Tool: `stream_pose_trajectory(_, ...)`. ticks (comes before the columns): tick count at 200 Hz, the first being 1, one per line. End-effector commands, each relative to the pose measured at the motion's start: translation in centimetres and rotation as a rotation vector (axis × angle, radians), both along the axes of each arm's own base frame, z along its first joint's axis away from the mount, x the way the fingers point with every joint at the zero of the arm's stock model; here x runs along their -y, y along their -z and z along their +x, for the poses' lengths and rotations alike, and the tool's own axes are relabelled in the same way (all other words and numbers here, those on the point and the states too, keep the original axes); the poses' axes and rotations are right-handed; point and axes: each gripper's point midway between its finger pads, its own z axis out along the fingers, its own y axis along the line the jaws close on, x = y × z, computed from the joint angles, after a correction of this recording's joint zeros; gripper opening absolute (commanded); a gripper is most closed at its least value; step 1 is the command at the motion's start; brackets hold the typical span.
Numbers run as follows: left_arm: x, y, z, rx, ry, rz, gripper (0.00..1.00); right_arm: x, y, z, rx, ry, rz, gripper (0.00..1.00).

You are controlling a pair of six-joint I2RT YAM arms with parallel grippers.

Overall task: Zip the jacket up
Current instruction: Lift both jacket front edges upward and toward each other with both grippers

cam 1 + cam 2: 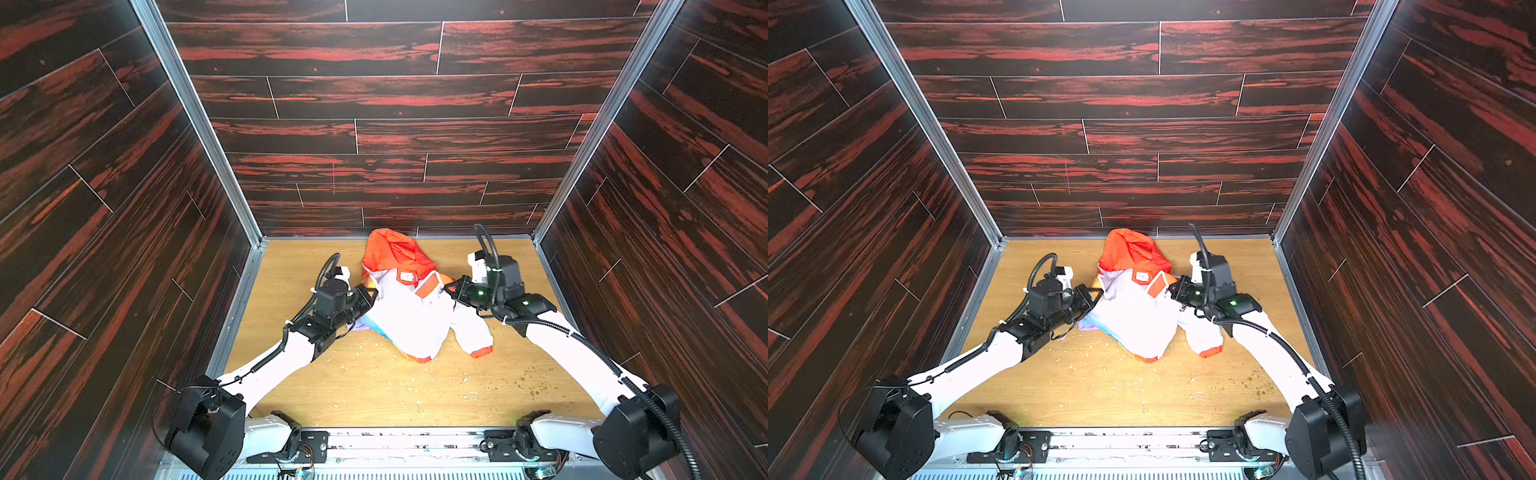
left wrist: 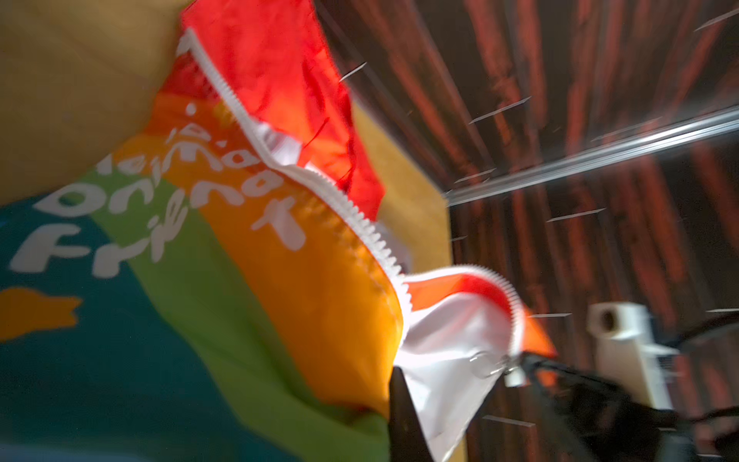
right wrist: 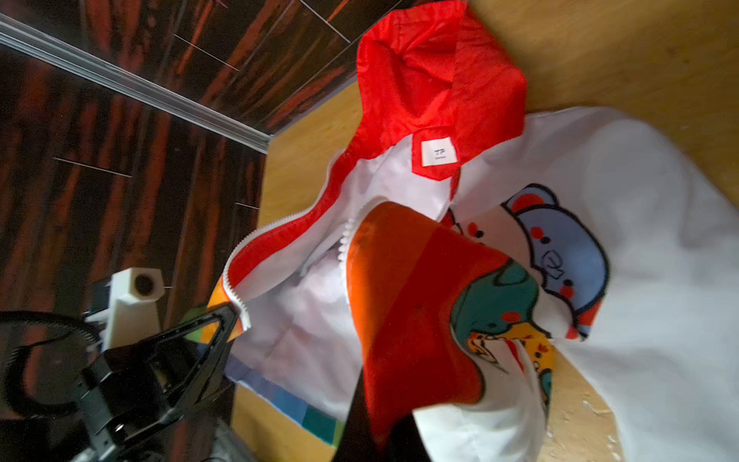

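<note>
Unzipped jacket [image 1: 409, 316]; left tool [image 1: 372, 294], right tool [image 1: 448, 289] tight on it

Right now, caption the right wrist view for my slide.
Unzipped jacket, zipper teeth unjoined, pinched at its two front edges by the left gripper and the right gripper.

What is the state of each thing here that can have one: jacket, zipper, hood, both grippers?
jacket: front open, spread between the grippers
zipper: undone, teeth rows apart
hood: crumpled, not held
left gripper: shut on the jacket
right gripper: shut on the jacket
</note>
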Motion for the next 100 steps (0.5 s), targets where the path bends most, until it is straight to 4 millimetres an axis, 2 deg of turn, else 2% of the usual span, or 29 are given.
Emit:
stream_pose_trajectory(1,0.5,-6.5,0.7,0.167,-0.007,-0.18,0.0,-3.4,-5.7,-1.3,0.115,-0.193,0.244,0.0)
stream_pose_trajectory(19,1.4,-9.5,0.8,0.241,0.045,-0.218,0.0,-4.3,-7.2,-1.3,0.155,-0.245,0.3,0.0)
stream_pose_trajectory(47,2.8,-12.7,1.3,0.301,0.108,-0.26,0.0,-5.2,-9.9,-1.0,0.236,-0.316,0.354,0.0)
stream_pose_trajectory(87,3.4,-17.7,1.9,0.413,0.131,-0.366,0.0,-6.1,-15.5,-0.8,0.404,-0.421,0.441,0.0)
stream_pose_trajectory(100,3.8,-19.3,2.0,0.446,0.151,-0.394,0.0,-6.1,-16.6,-0.3,0.437,-0.414,0.446,0.0)
